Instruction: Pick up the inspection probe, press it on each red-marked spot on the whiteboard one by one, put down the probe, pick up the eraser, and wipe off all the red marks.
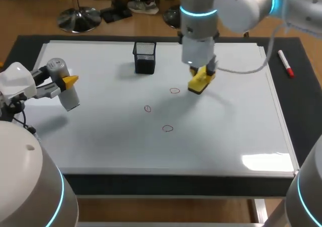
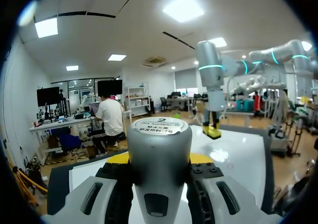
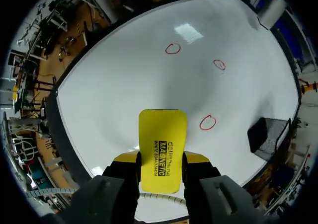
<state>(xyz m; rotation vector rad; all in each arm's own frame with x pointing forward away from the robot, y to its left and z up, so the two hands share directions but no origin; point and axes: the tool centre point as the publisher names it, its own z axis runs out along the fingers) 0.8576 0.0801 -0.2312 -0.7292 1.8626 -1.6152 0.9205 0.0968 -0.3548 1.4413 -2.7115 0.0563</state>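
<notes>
Left gripper (image 2: 160, 160) holding probe (image 2: 160, 147), label (image 2: 160, 125) unclear, right gripper (image 3: 161, 160) holding eraser (image 3: 162, 142)

Clock set on the middle red mark (image 1: 147, 108), head view. From 3 round to 8 o'clock: bare whiteboard (image 1: 226, 136), open for passage. At 12: black mesh holder (image 1: 145, 57), upright, sole standing obstacle on the board. At 2: right gripper (image 1: 201, 79) clamping the eraser (image 1: 197, 87), low over the board. Near 9, well apart: left gripper (image 1: 67, 81) gripping the probe (image 1: 71, 97)
</notes>
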